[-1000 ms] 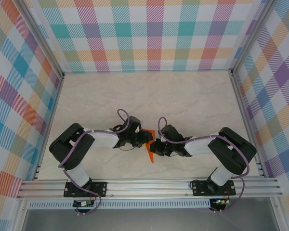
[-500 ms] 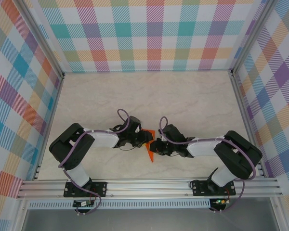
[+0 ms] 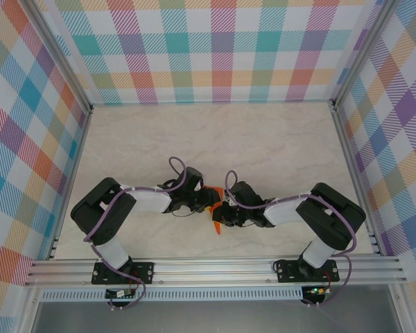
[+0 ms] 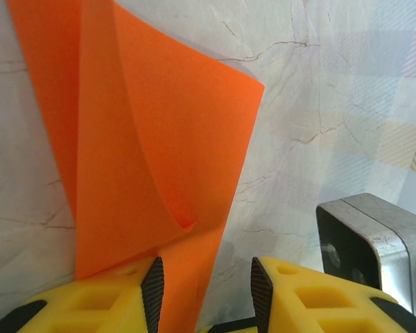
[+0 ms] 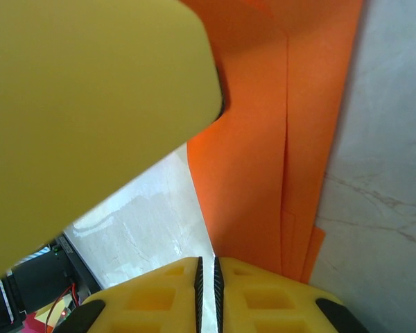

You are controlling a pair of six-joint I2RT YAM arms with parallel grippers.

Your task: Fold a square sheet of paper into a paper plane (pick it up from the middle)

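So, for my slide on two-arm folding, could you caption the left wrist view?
Open left tool astride the near end of creased orange paper, one flap curling, on a marbled table.

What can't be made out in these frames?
Left wrist: the orange paper runs off the top edge; left gripper jaws apart, contact with paper unclear.
Right wrist: a blurred yellow shape hides the upper left; whether the nearly shut right gripper pinches the paper is unclear.
Top external: both grippers cover most of the paper; folds too small to read.
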